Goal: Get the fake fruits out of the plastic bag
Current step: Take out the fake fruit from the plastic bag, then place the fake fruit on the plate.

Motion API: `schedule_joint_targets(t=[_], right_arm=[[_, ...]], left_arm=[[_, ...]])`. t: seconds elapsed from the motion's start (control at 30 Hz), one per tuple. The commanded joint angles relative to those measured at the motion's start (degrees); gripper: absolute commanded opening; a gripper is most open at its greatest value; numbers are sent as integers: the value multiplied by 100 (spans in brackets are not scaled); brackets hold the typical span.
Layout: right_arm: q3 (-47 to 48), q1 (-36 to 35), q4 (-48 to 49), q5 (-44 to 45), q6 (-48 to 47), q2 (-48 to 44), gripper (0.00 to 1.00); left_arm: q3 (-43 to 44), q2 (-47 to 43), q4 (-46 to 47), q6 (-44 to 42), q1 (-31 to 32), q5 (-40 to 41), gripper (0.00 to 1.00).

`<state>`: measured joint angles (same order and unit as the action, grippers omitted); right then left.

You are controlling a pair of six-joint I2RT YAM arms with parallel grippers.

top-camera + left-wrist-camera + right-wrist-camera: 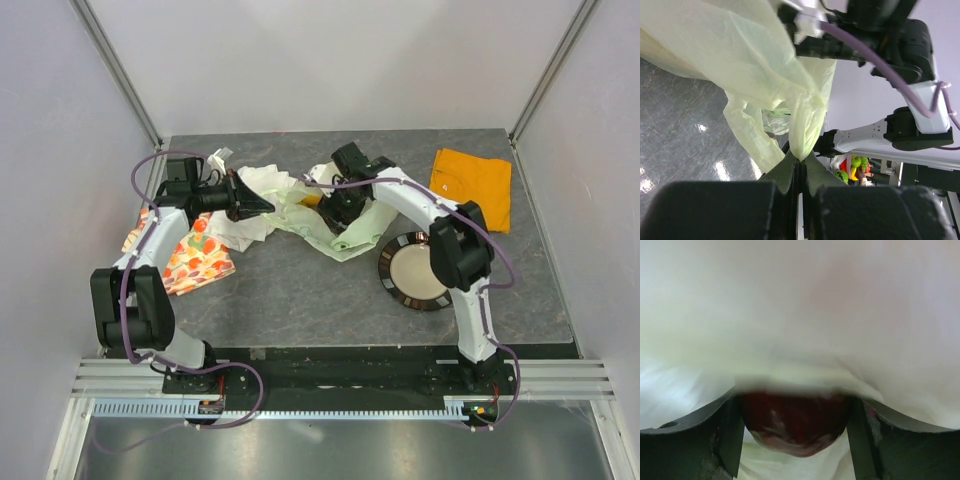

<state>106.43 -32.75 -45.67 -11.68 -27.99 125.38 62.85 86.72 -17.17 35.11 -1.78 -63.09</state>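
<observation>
Close to the left wrist lens, the left gripper's [800,162] jaws are clamped on a fold of the thin, translucent pale green plastic bag [755,65]. At the right wrist, a glossy dark red fake fruit [795,427] fills the gap between the right gripper's [794,405] jaws inside the bag; whether they clamp it I cannot tell. From above, the bag [290,205] lies crumpled on the grey tabletop [300,300].

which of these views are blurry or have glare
Right wrist: the worst, the plastic bag is a washed-out pale blur filling the frame, and the dark red fruit is soft. Left wrist: the left tool, close to the lens, is dark and out of focus, with bright glare spots on the table. Top external: sharp, evenly lit, only soft shadows.
</observation>
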Motion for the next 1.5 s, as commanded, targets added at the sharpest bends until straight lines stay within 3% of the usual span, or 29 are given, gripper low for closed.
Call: schedule_joint_targets(t=[0.0, 0.2, 0.33, 0.57, 0.7, 0.9, 1.07, 1.17, 1.3, 1.4, 1.47], right_arm=[[-35, -3, 24, -580, -198, -1515, 50], [-447, 6, -548, -1450, -199, -2737, 50], [-1009, 198, -645, -943, 47, -3474, 48], [-2545, 2129, -873, -212, 84, -4337, 48], [-3277, 2440, -1111, 359, -216, -4295, 47], [-3963, 2458, -575, 640, -216, -3734, 48], [-3990, 2458, -127, 781, -40, -3117, 53], [-3946, 2458, 40, 799, 56, -2871, 61], [-3411, 2449, -275, 703, 83, -3001, 98], [-2393, 2458, -1378, -515, -268, -3309, 98], [-1383, 2379, -1602, -1404, -172, -3397, 98]], left_arm=[[298, 126, 187, -93, 29, -19, 2], [491, 284, 346, 22, 90, -19, 2], [605, 337, 363, 57, 108, 7, 2], [676, 337, 425, 136, 108, -10, 2], [685, 328, 477, 180, 108, -10, 2], [658, 302, 513, 189, 108, -19, 2], [571, 188, 513, 163, 117, -37, 2], [483, 135, 521, 145, 108, -28, 2], [474, 82, 487, 75, 108, -81, 2], [387, 56, 407, 31, 108, -63, 2], [325, 47, 381, 22, 117, -63, 2]])
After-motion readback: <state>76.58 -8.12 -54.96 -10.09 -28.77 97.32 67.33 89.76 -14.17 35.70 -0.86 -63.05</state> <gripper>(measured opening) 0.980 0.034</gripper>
